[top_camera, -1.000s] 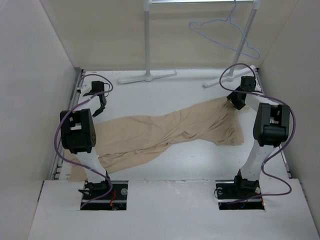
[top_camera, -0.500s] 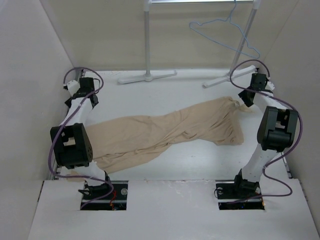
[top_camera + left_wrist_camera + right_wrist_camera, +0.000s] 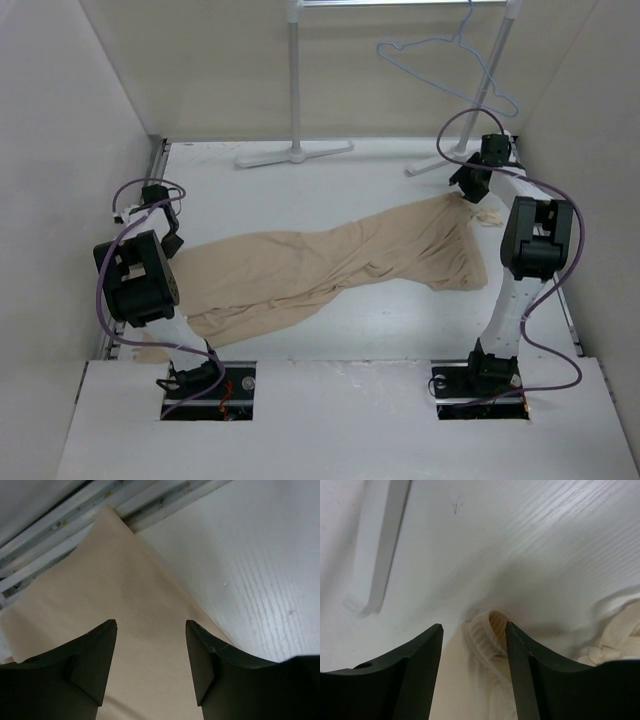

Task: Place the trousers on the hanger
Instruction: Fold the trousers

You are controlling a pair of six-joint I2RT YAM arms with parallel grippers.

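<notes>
The beige trousers point(image 3: 340, 260) lie flat across the table, leg ends at the left and waist at the back right. The light-blue hanger point(image 3: 440, 55) hangs from the rack rail at the top right. My left gripper point(image 3: 166, 238) hovers over a leg end by the table's left edge. In the left wrist view it point(image 3: 151, 625) is open, with smooth trouser fabric point(image 3: 100, 590) below the fingers. My right gripper point(image 3: 472, 186) is at the waist. In the right wrist view it point(image 3: 474, 626) is open and straddles the ribbed waistband point(image 3: 485, 630), which touches the right finger.
The white rack's feet point(image 3: 295, 152) stand at the back of the table, one point(image 3: 380, 545) just beyond my right gripper. A bunched drawstring point(image 3: 615, 640) lies right of the waistband. A metal rail point(image 3: 75, 525) runs along the table's left edge. Walls close in on both sides.
Both arms swung outward, then the right one back. The left gripper has come down nearer over the leg end by the left edge. The right gripper has returned over the waistband.
</notes>
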